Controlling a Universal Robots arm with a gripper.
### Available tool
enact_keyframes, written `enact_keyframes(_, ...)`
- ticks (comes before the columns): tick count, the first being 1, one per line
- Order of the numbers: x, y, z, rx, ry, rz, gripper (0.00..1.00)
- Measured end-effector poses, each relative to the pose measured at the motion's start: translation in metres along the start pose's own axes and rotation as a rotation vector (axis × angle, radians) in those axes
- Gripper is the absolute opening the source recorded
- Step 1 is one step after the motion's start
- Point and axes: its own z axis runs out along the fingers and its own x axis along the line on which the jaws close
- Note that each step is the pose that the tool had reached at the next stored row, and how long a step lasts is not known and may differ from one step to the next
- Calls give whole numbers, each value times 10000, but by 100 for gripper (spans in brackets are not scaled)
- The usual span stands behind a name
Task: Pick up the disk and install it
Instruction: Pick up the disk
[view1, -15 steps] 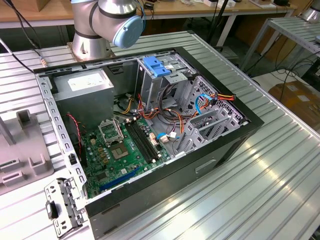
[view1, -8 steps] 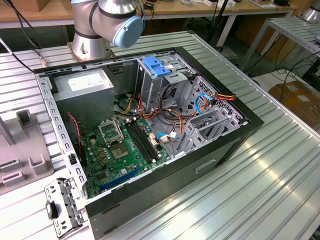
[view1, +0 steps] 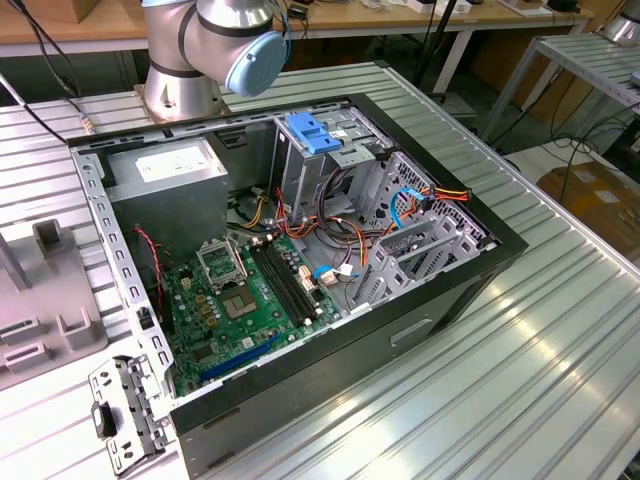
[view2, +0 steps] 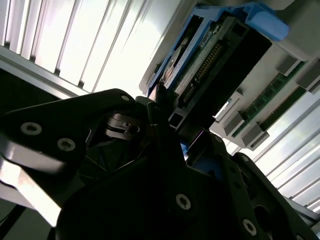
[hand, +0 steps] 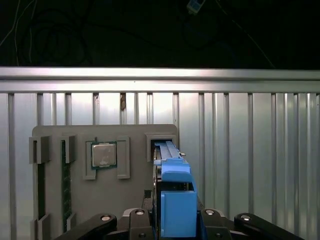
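Note:
In the first wrist view the disk (hand: 176, 200) stands on its edge in its blue plastic carrier, its far end at a slot (hand: 162, 145) of the grey parts tray (hand: 135, 195). My gripper (hand: 176, 222) sits around the near end, one black finger (hand: 149, 220) tight against each side of the carrier. In the second wrist view the disk (view2: 215, 55) shows its connector edge and blue rim, and the gripper (view2: 177, 122) is shut on its lower part.
The open computer case (view1: 480, 260) lies on the ribbed metal table, with a motherboard (view1: 250, 300), a grey power-supply box (view1: 165, 165) and a drive cage holding a blue carrier (view1: 313, 133). The tray also carries a processor (hand: 103, 155) and memory sticks (hand: 65, 185).

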Motion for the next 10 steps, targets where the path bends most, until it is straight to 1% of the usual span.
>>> enact_keyframes(10,-4,1,-51,0,0,0,37)
